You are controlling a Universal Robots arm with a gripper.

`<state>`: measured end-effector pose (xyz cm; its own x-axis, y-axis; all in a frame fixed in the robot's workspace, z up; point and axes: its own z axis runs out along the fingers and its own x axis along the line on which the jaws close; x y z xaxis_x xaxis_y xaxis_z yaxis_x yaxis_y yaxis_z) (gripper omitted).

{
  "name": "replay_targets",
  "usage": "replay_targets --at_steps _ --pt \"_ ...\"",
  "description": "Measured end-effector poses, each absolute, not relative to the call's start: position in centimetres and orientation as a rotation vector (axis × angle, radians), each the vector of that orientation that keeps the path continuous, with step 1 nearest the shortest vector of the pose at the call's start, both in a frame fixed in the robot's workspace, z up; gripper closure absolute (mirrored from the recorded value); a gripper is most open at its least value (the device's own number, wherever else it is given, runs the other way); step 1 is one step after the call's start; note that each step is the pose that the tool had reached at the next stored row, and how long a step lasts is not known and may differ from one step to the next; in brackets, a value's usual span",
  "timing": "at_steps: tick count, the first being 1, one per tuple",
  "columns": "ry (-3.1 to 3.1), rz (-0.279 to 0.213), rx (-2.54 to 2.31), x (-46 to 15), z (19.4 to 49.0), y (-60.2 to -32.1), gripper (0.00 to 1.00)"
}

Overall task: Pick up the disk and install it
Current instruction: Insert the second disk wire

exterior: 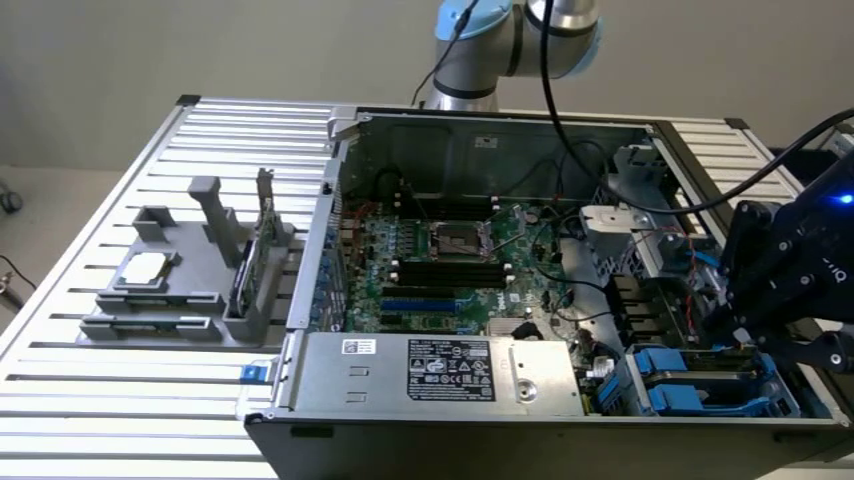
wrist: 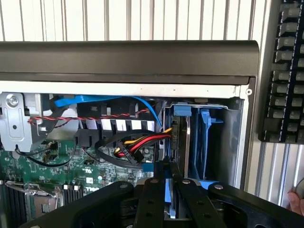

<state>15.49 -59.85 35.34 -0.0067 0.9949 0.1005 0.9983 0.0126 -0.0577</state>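
While the hand (wrist: 166, 190) grips it, the disk (wrist: 179, 142) sits in the case's (exterior: 534, 440) bay

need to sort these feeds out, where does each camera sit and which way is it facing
exterior view: off the arm, above the table, looking down into the open computer case; the arm's base and dark gripper show.
wrist view: on the wrist, looking past the fingers into the drive bay, the disk standing on edge there.
shared: the bay's blue carriers, the motherboard.
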Motion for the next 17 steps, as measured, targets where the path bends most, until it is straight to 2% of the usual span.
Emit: replay_targets --at_steps 17 --pt "-2.158 -0.058 -2.136 15.4 34.2 -60.2 0.84"
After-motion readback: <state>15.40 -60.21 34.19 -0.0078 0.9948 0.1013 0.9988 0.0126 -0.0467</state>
